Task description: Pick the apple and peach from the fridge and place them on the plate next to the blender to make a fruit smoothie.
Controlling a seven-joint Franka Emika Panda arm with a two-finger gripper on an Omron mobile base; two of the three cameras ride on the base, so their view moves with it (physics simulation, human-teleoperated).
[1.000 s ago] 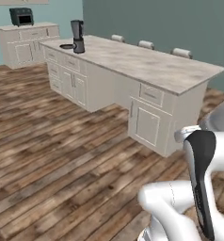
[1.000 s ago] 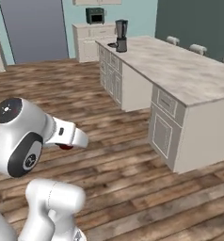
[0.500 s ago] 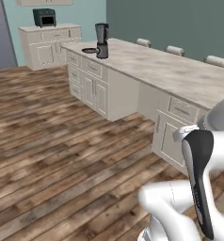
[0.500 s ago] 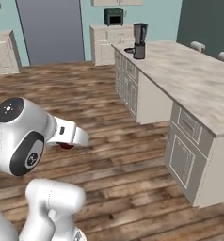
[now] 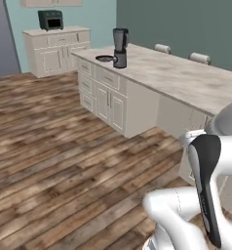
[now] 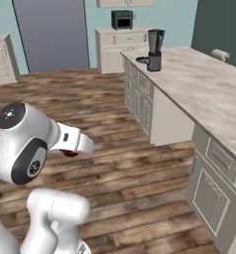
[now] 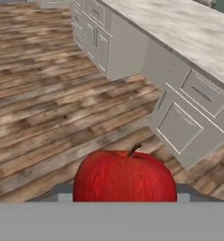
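Item: apple [image 7: 124, 176], in transit above the wood floor, jaws clamped on its flanks. Likely firm, light, smooth-skinned and bruisable; hold across the widest girth. Destination: plate [image 5: 105, 58], beside blender [image 5: 120, 47], far end of counter [image 5: 186, 78].

No legible text, labels, brand marks, numbers or signs on any surface. Checked the blender [image 5: 120, 47], the small dark appliance [image 5: 50, 20] on the far cabinet, and the drawer fronts [image 7: 202, 93] (plain, handles only): nothing readable on them.
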